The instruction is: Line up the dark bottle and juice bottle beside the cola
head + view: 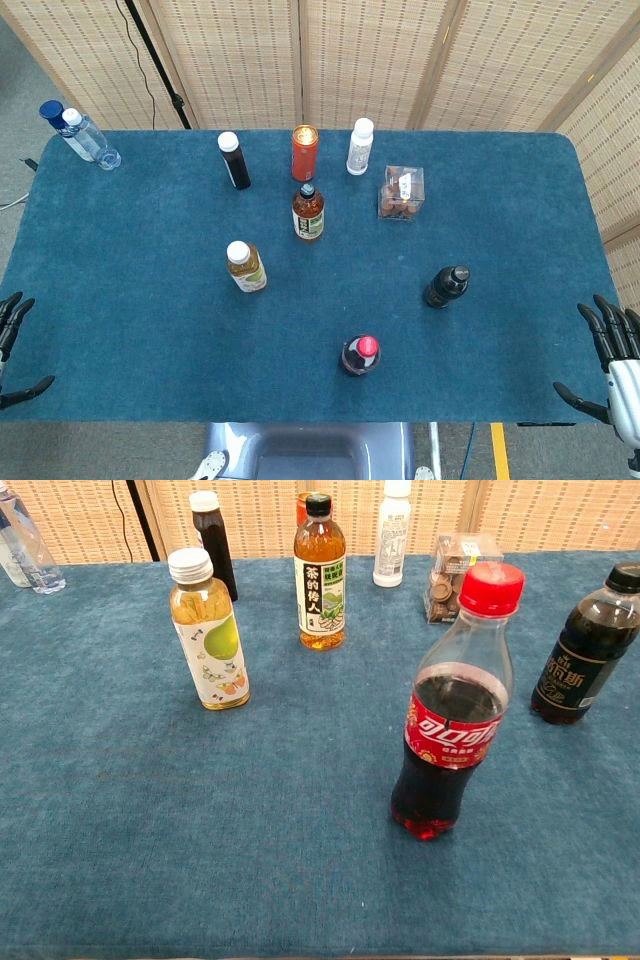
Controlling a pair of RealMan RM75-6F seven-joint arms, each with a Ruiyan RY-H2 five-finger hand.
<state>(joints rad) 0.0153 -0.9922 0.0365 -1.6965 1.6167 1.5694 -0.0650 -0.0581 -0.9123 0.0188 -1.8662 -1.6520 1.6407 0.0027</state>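
A rectangular table covered in deep blue felt-like cloth (120, 300) with rounded corners fills most of the head view. Behind it stands a folding screen of pale woven-cane panels in light wooden frames (390, 60). A black pole with a cable (155, 55) leans before the screen. Grey floor (15, 110) shows at left; a yellow floor stripe (497, 450) lies near the front edge.

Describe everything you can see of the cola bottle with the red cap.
The cola bottle is clear plastic with a red screw cap and a red label with white lettering around its middle. Dark cola fills it to just above the label; the shoulder and neck look empty. It stands upright on the blue cloth-covered table, near the front edge in the head view. Nothing touches it except the cloth. The black-capped dark bottle stands apart behind and to its right, the juice bottle further off to its left.
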